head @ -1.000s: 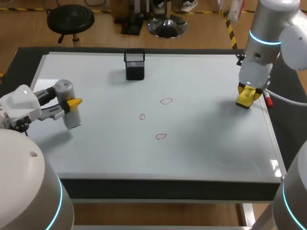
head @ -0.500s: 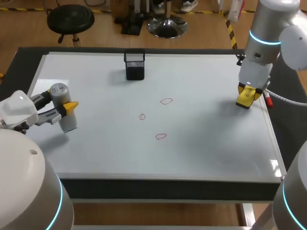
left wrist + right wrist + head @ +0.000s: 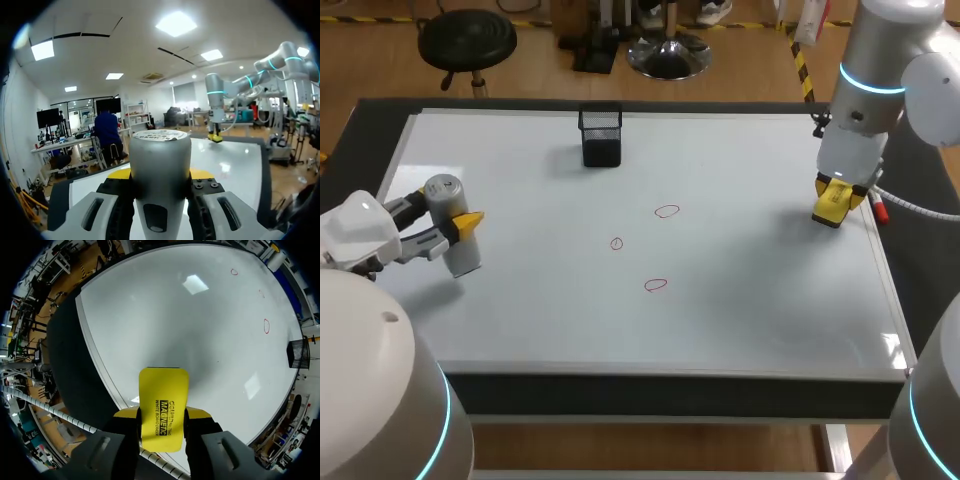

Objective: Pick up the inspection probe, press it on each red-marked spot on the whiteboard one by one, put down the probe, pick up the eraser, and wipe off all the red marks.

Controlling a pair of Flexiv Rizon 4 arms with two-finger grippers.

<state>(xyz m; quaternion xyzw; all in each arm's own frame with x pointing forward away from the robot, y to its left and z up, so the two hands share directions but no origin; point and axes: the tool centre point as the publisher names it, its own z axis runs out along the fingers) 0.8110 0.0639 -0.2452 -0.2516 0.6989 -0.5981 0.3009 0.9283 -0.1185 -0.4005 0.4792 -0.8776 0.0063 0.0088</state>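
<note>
Your left gripper (image 3: pixel 460 228) is clamped on the inspection probe (image 3: pixel 447 192), held upright by the whiteboard's (image 3: pixel 750 320) left edge, well apart from the red marks (image 3: pixel 666 211) mid-board. Your right gripper (image 3: pixel 838 195) pinches the yellow eraser (image 3: pixel 163 400) at the right edge, probably staged for wiping.

The whiteboard (image 3: pixel 750 320) is glossy white in a pale grey frame, on a black table (image 3: pixel 620 395). The far mark (image 3: pixel 667 211), left mark (image 3: pixel 617 243) and near mark (image 3: pixel 656 285) are thin red outlines. The mesh basket (image 3: pixel 601 137) at the far edge is black. The probe (image 3: pixel 160 155) is silver-grey with a white-labelled cap. The left gripper (image 3: pixel 457 222) has a white body and yellow fingertips (image 3: pixel 472 217). The eraser (image 3: pixel 163 390) in the right gripper (image 3: pixel 833 205) is bright yellow with black print. The left arm (image 3: pixel 380 400) and right arm (image 3: pixel 875 60) are silvery white with glowing cyan rings.
</note>
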